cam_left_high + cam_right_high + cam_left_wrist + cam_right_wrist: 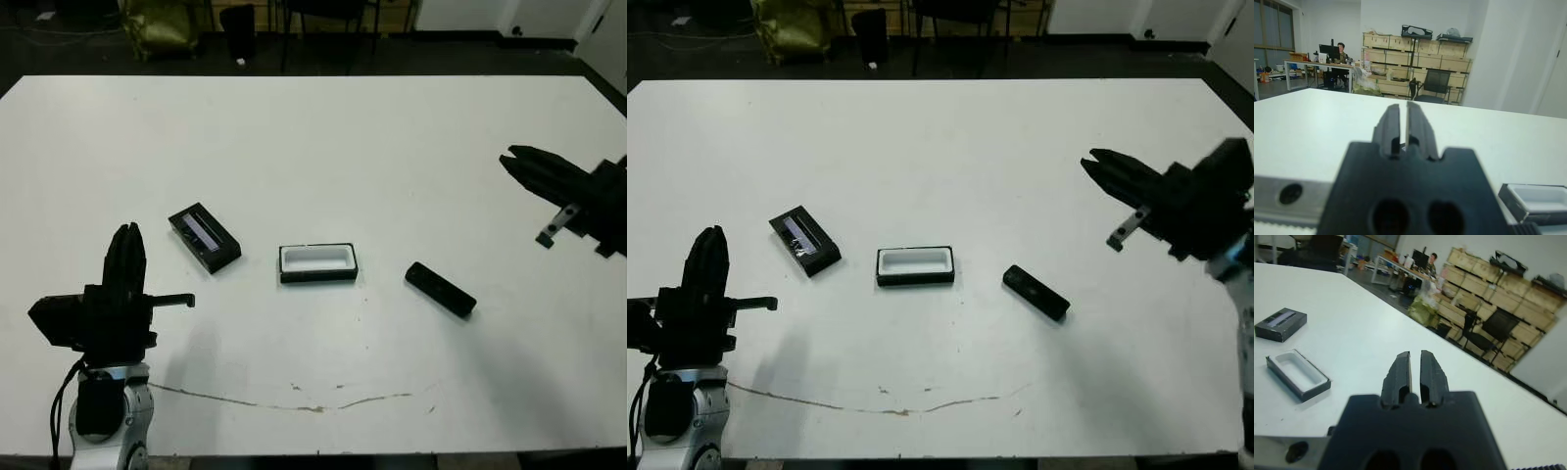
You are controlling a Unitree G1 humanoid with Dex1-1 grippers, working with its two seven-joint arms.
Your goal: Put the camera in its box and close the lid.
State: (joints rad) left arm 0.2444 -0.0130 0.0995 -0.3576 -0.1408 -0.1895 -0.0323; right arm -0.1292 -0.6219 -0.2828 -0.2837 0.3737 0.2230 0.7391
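The camera (pixel 440 289) lies flat on the white table, right of centre, with nothing touching it. The box (pixel 317 262) stands open at the middle, its white lining showing, a short gap left of the camera. The lid (pixel 204 238) lies apart to the left, with its pale strip facing up. My left gripper (pixel 125 231) is shut and empty near the front left, short of the lid. Over the right edge hovers my right gripper (pixel 507 157), shut and empty, beyond the camera. The right wrist view shows the box (pixel 1298 374) and the lid (pixel 1281 324).
A thin brown streak (pixel 294 403) runs along the table (pixel 323 147) near its front edge. Past the far edge are chairs, a yellow bag (pixel 162 24) and stacked crates. A person (pixel 1341 49) sits at a distant desk.
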